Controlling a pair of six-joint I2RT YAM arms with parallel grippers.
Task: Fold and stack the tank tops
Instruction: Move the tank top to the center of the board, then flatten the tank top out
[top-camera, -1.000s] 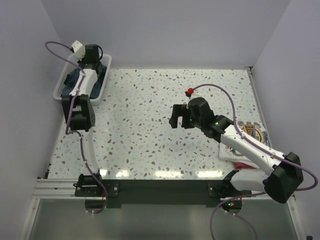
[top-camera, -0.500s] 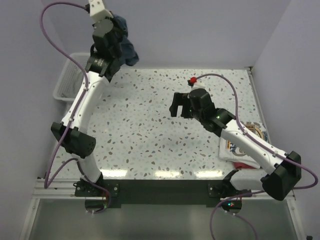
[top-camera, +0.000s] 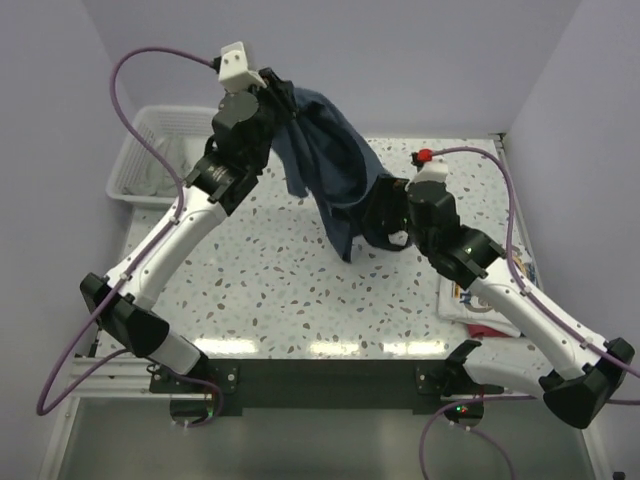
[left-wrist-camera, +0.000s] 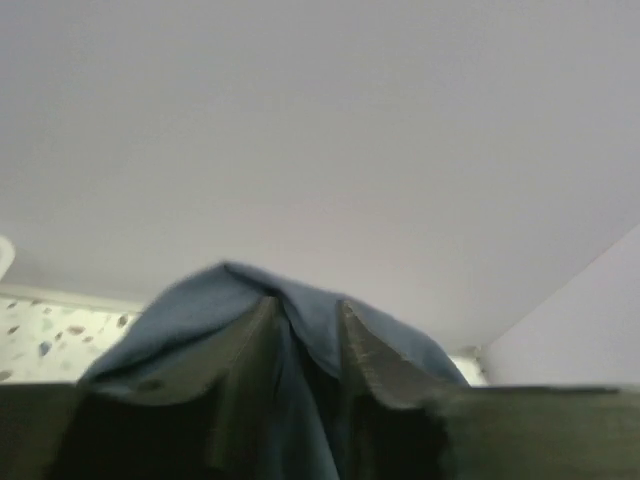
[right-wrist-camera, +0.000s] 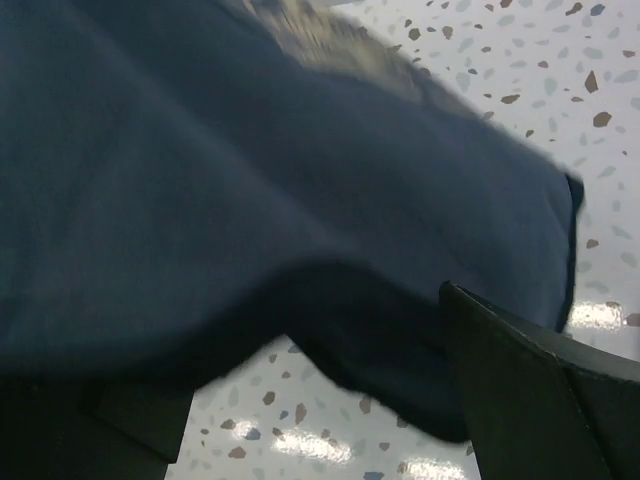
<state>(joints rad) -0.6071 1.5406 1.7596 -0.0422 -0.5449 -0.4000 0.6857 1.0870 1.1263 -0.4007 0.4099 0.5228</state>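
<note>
Bright, even overhead light fills the top view, with white glare patches along the terrazzo table's (top-camera: 280, 290) near edge and only faint shadows. Between the left gripper's (left-wrist-camera: 305, 315) jaws the slate-blue tank top (left-wrist-camera: 200, 310) is dim and soft-focused. Ahead of the right gripper's (right-wrist-camera: 318, 340) jaws the cloth blurs, with table glare just beyond.
</note>
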